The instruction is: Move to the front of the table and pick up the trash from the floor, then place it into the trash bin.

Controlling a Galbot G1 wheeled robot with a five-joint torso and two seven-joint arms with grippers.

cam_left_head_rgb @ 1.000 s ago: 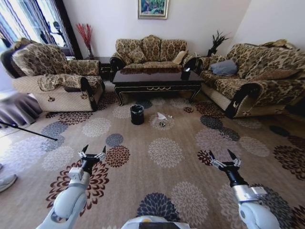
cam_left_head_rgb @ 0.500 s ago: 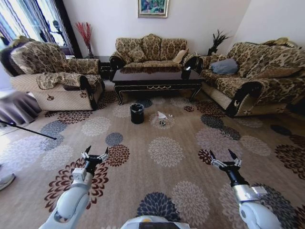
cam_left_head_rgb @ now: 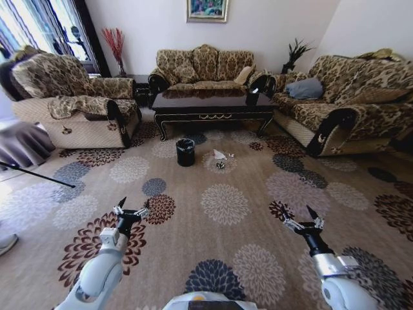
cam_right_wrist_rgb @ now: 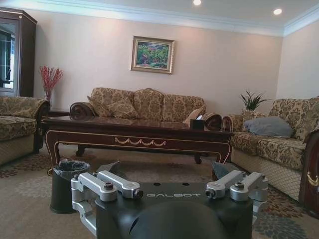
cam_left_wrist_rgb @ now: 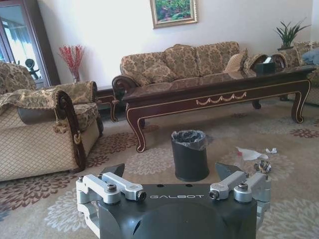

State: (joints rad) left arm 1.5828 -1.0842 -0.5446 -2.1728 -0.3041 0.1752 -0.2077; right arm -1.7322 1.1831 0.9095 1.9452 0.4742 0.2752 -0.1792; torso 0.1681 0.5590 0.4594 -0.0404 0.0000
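Approaching step, by the look of it: left claw (cam_left_head_rgb: 131, 209) and right claw (cam_left_head_rgb: 301, 220) spread wide, empty, low in frame. Trash (cam_left_head_rgb: 220, 155) lay on floor (cam_left_head_rgb: 226, 206) mid-frame, right of trash bin (cam_left_head_rgb: 185, 152), before surface (cam_left_head_rgb: 210, 103). Next called for closing in.

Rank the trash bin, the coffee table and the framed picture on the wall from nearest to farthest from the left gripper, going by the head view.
From the left gripper, low on the carpet with fingers open:
1. Trash bin, on the floor ahead, just before the table.
2. Table, behind the bin, in front of the middle sofa.
3. Framed picture, on the back wall above that sofa.
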